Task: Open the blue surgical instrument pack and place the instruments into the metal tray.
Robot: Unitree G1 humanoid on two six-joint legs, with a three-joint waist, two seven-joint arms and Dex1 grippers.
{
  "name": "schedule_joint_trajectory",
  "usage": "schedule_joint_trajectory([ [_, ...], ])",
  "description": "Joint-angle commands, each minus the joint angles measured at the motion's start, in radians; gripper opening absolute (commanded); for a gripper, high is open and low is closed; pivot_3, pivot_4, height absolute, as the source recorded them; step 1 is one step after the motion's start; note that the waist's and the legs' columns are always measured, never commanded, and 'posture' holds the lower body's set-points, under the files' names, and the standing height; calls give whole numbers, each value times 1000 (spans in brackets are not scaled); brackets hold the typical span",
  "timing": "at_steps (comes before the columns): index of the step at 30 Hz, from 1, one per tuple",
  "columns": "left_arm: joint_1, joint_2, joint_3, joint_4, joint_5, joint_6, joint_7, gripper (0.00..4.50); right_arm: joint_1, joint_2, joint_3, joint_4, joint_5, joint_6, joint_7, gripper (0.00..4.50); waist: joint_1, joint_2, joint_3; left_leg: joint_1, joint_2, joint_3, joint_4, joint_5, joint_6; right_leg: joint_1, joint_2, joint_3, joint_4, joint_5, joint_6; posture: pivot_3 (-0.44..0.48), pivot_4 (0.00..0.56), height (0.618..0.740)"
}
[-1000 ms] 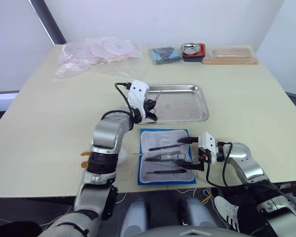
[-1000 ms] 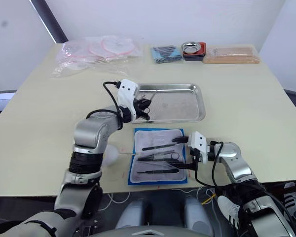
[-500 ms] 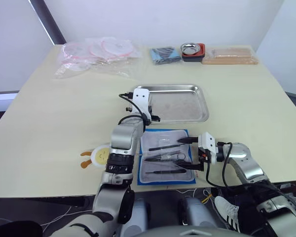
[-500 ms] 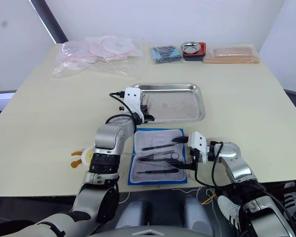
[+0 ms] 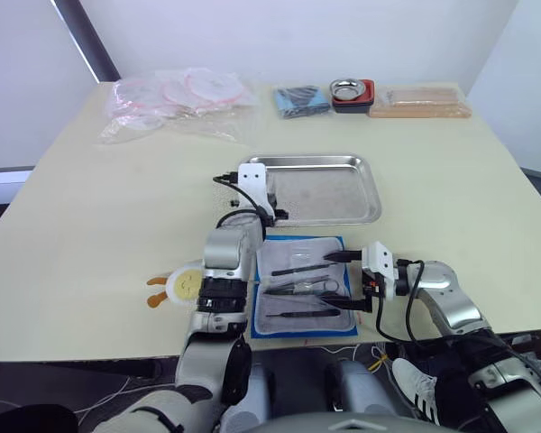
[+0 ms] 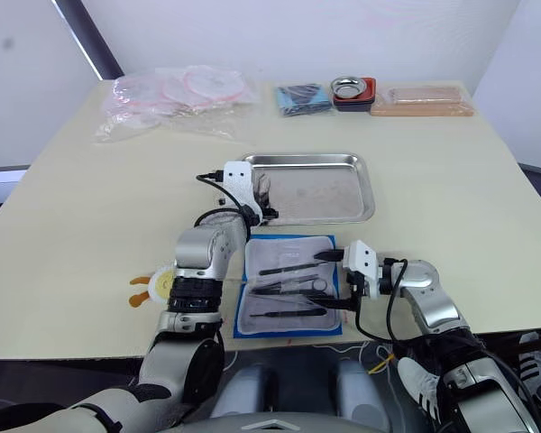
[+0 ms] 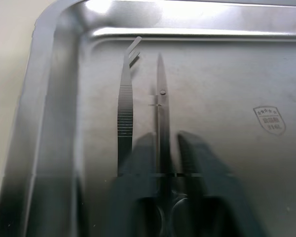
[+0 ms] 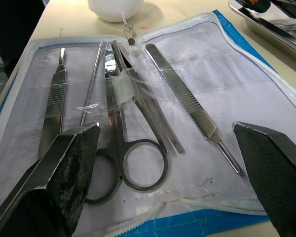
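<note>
— Two grippers are ours to report, nearest first. How do we stand at the front edge?

— Our right gripper (image 5: 347, 280) sits at the right edge of the blue surgical instrument pack (image 5: 299, 285), which lies unzipped and flat near the front of the table (image 5: 99, 225). Its fingers (image 8: 59, 170) are spread wide, gripping nothing, with the pack's contents between them in the wrist view.

— What do we count inside the pack?

— Ring-handled scissors (image 8: 126, 148) in the middle under a clear strap, a slim handle (image 8: 52, 106) on one side, tweezers (image 8: 187, 106) on the other, and a thin probe (image 8: 91, 84) beside the scissors.

— And to the pack's left?

— A small round white and yellow toy (image 5: 180, 285), just beside our left forearm.

— Our left gripper?

— It hangs over the near left corner of the metal tray (image 5: 329, 191), just beyond the pack. In its wrist view the left gripper (image 7: 160, 153) has its fingers (image 7: 138, 168) drawn narrow on either side of a pair of scissors (image 7: 160, 94); we think they pinch it, though the blur leaves that unsure. Bent-tip forceps (image 7: 124, 98) lie alongside on the tray floor.

— Farthest back?

— Clear bags of red-ringed items (image 5: 176, 99), a dark-blue bundle (image 5: 301, 99), a steel bowl on a red base (image 5: 352, 90) and a tan flat pack (image 5: 424, 101).
</note>
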Motion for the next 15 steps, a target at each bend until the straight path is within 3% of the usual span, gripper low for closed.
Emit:
schedule_joint_trajectory([
  [1,-34,-8,-7,-15,-4,-14,10,1799,51,5,66,101,-86,38,-6,4500,0,0,0,0,0,0,0,0,0,0,0,0,0,0,0,0,150,740],
  [10,-44,27,-43,-86,-23,-44,-69,1799,58,6,62,100,-85,35,-12,4500,-2,0,0,0,0,0,0,0,0,0,0,0,0,0,0,0,150,740],
  [15,-20,131,-114,-114,-36,-185,-253,1799,62,1,60,92,-83,38,-10,4500,-2,0,0,0,0,0,-1,0,0,0,1,0,0,0,0,0,150,740],
])
